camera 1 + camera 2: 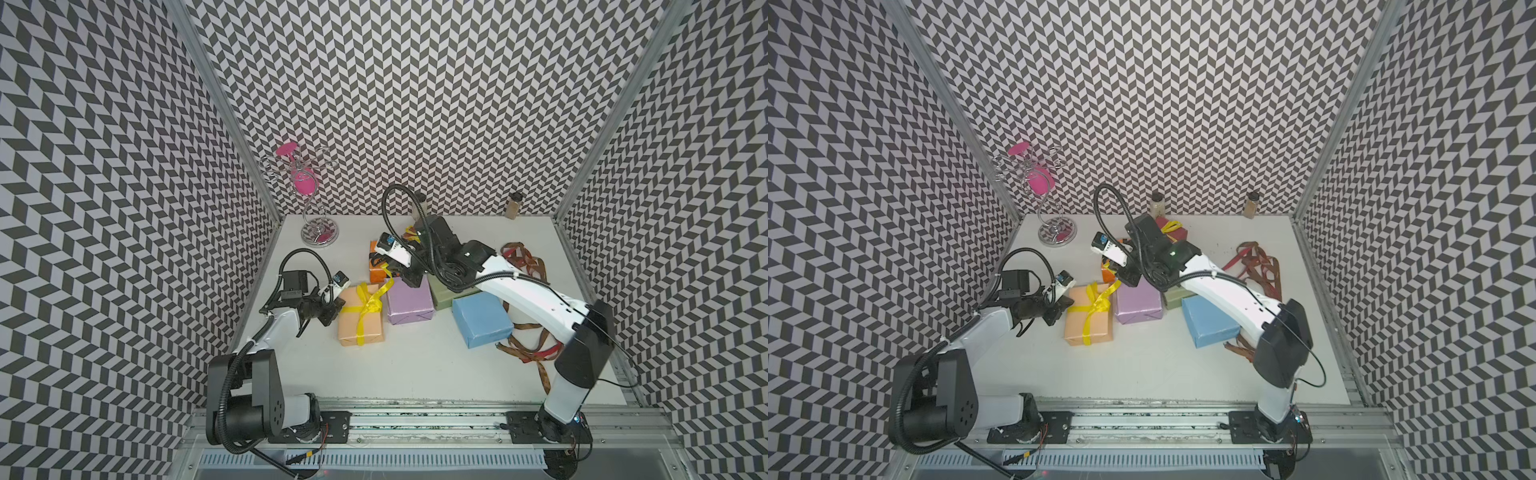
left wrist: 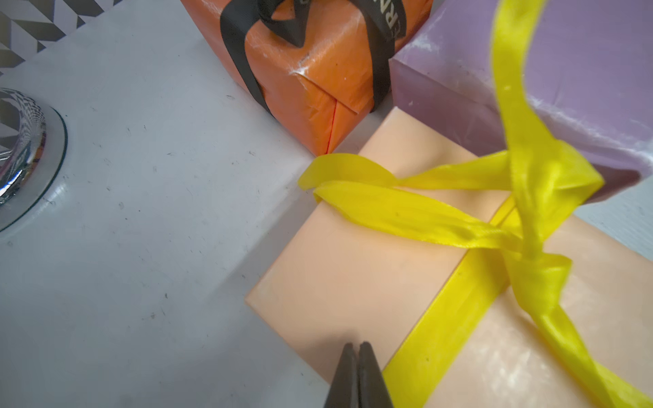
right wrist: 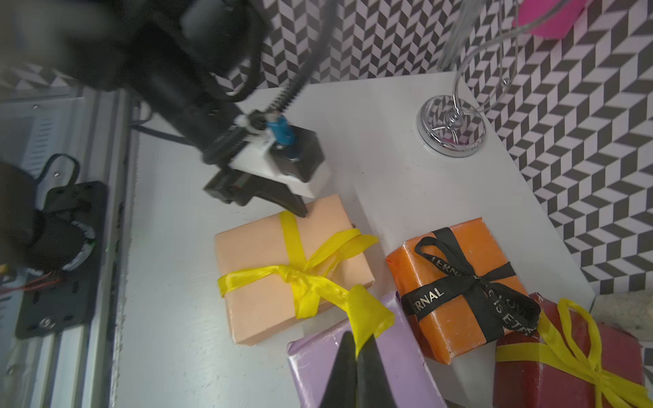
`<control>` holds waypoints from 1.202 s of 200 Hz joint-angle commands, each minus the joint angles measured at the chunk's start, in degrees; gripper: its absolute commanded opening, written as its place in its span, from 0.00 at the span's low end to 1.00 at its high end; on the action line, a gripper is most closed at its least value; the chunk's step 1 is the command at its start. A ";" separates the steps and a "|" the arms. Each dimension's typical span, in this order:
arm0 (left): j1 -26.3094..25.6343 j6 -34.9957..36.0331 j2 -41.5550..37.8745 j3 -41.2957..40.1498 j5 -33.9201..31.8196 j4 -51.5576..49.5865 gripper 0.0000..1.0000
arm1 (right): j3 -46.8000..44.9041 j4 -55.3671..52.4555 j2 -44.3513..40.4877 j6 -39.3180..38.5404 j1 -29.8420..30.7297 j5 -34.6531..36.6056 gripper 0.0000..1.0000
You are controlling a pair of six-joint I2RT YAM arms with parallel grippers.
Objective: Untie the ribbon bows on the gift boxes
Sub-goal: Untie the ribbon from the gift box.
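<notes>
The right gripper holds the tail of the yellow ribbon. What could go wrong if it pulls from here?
1. The left gripper, shut, seems to press only the edge of the peach box; the box may slide or tip toward the lilac box.
2. The right gripper pinches the yellow ribbon near its end; it may slip out.

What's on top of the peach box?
A yellow ribbon crosses the peach box, one tail pinched by the right hand; the shut left hand is at its edge. Paper under the ribbon is hidden.
</notes>
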 commanded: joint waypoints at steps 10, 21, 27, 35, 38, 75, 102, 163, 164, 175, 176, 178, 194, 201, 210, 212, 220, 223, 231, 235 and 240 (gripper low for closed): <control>0.05 0.71 -4.15 3.62 4.10 -7.64 0.12 | 11.28 3.31 9.69 14.19 -7.00 1.52 0.19; -0.17 0.67 -5.73 4.01 4.86 -9.06 0.14 | 15.48 0.32 12.53 13.44 -9.01 -2.50 0.42; -0.37 0.56 -6.73 4.02 4.97 -9.55 0.15 | 17.23 -1.63 13.52 12.96 -9.37 -3.67 0.51; -0.80 0.37 -8.20 4.03 4.97 -10.29 0.17 | 17.72 -3.23 13.81 11.46 -9.31 -4.73 0.56; -1.00 0.26 -8.75 3.95 4.98 -10.60 0.19 | 17.36 -3.54 13.57 10.70 -9.22 -5.21 0.58; -5.23 -1.54 -15.66 0.95 2.32 -11.46 0.34 | -0.83 2.02 3.80 1.92 -6.22 -12.41 0.75; -10.74 -2.55 -17.86 -2.98 -1.04 -10.75 0.40 | -11.40 5.26 -2.15 -0.99 -5.54 -18.03 0.76; -15.91 -7.67 -15.03 -7.41 -7.36 -3.07 0.36 | -19.67 8.45 -6.51 -0.50 -4.84 -21.30 0.72; -15.93 -7.70 -14.97 -7.45 -7.43 -2.97 0.36 | -19.67 8.48 -6.51 -0.47 -4.83 -21.38 0.72; -16.21 -8.69 -14.34 -7.77 -8.67 -1.15 0.36 | -19.99 8.52 -6.28 -0.36 -4.65 -21.42 0.71; -16.26 -8.78 -14.31 -7.81 -8.79 -0.95 0.36 | -20.01 8.52 -6.26 -0.35 -4.64 -21.44 0.71; -16.29 -8.91 -14.18 -7.92 -9.02 -0.59 0.36 | -20.02 8.52 -6.25 -0.35 -4.57 -21.46 0.71; -16.56 -9.93 -13.85 -8.30 -10.68 1.82 0.36 | -20.21 8.82 -5.85 -0.15 -4.33 -21.61 0.70; -16.74 -10.27 -13.85 -8.43 -11.17 2.66 0.36 | -20.24 9.00 -5.67 -0.02 -4.22 -21.71 0.69; -16.96 -10.61 -13.87 -8.71 -11.54 3.46 0.34 | -20.15 9.12 -5.30 0.00 -4.03 -21.85 0.68; -17.04 -10.67 -13.85 -8.78 -11.62 3.64 0.33 | -20.12 9.13 -5.17 0.00 -3.98 -21.87 0.68; -17.46 -10.87 -13.86 -8.81 -11.83 4.13 0.32 | -19.79 9.04 -4.72 0.00 -3.79 -21.95 0.67; -17.57 -10.89 -13.85 -8.95 -11.87 4.23 0.31 | -19.69 8.98 -4.56 0.04 -3.72 -21.97 0.66; -18.05 -10.98 -13.72 -8.92 -11.81 4.28 0.31 | -19.31 8.66 -3.96 0.08 -3.51 -22.15 0.66; -18.33 -10.91 -13.63 -8.98 -11.66 4.25 0.30 | -19.08 8.49 -3.71 0.08 -3.41 -22.31 0.65; -18.61 -10.82 -13.52 -8.97 -11.52 4.03 0.30 | -18.87 8.28 -3.41 0.11 -3.24 -22.41 0.65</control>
